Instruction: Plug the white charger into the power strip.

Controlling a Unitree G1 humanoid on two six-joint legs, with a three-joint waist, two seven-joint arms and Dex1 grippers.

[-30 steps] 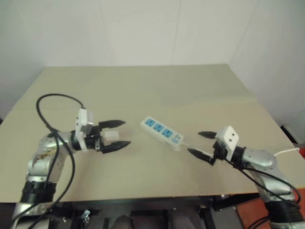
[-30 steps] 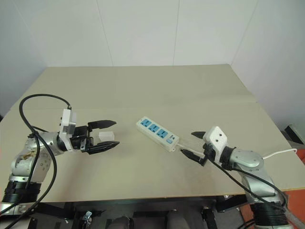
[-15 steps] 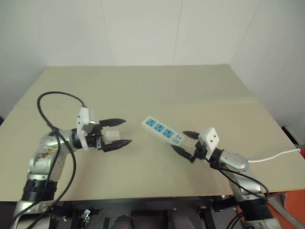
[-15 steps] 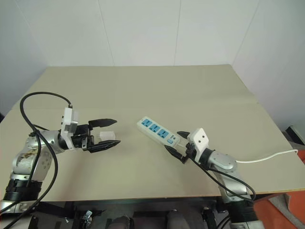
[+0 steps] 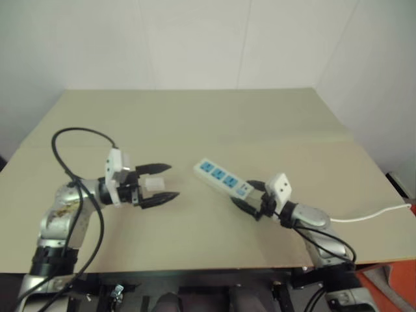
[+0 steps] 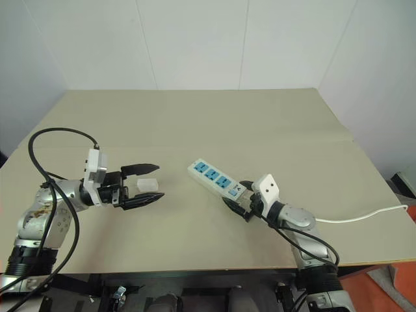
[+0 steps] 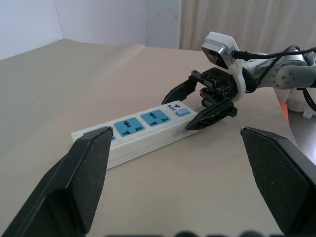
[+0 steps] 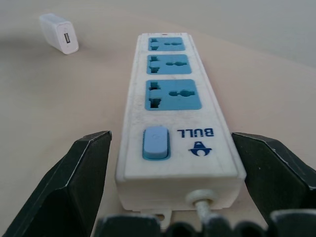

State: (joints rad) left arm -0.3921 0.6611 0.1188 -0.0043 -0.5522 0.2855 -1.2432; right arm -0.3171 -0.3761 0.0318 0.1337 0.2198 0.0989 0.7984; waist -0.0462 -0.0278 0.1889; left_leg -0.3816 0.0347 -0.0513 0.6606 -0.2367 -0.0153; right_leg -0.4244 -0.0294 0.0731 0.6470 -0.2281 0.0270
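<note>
My right hand (image 6: 235, 197) is spread wide around the switch end of the power strip (image 6: 214, 178), not gripping. My left hand (image 6: 147, 182) is wide open too, with the white charger (image 6: 147, 186) lying on the desk (image 6: 273, 130) below it.

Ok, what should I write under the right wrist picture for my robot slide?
Open right gripper straddles the switch end of the power strip; the white charger lies on the table beyond.

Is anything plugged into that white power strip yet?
No. The power strip shows three empty blue sockets; the white charger lies apart on the table. Its underside is hidden.
</note>
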